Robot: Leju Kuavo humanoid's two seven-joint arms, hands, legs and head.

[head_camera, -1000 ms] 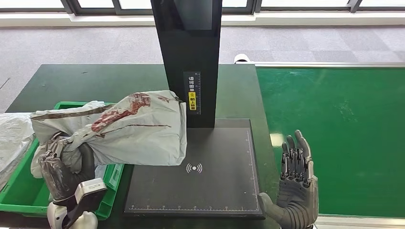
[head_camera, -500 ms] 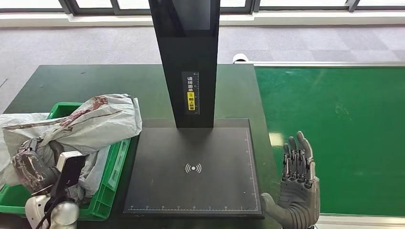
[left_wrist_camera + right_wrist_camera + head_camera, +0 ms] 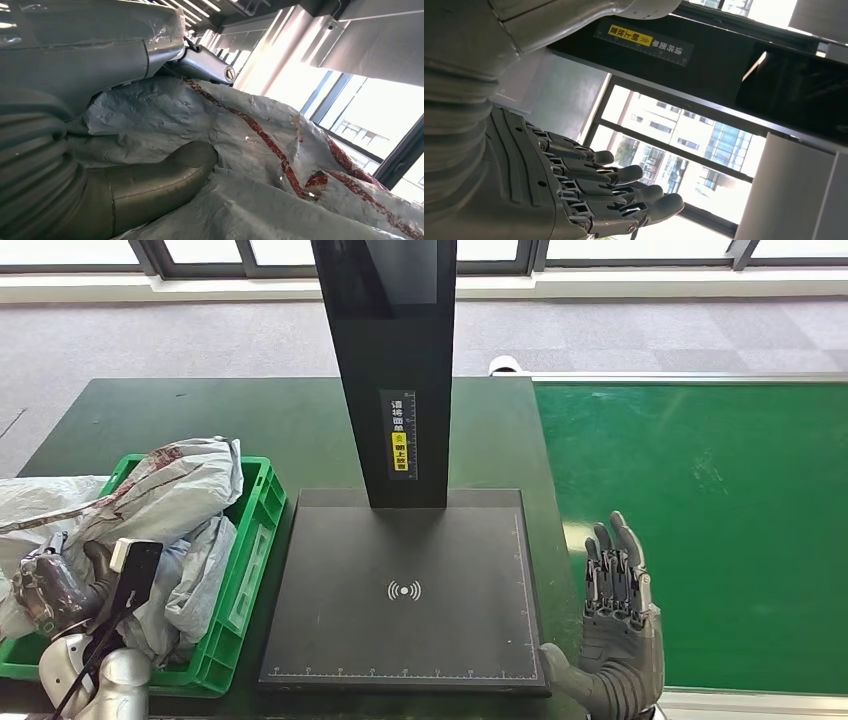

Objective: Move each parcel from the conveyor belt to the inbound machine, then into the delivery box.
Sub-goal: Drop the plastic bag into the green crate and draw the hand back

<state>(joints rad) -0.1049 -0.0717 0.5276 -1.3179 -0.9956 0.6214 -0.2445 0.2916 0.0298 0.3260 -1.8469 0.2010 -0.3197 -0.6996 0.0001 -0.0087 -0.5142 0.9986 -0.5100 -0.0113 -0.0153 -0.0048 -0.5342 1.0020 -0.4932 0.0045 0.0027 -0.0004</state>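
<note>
Parcel (image 3: 165, 495) overhangs green bin (image 3: 262, 502) rim, left robot hand (image 3: 55, 585) gripping.

A: What do the fingers of the left hand (image 3: 55, 585) look like in the head view?
B: Mostly buried in the grey parcel (image 3: 165, 505); only dark knuckles show.
A: And the green delivery box (image 3: 245, 560)?
B: The parcel beyond the fingers covers most of it.
A: The inbound machine (image 3: 400, 580)?
B: Its black column runs off the top edge; the label's small print can't be read.
</note>
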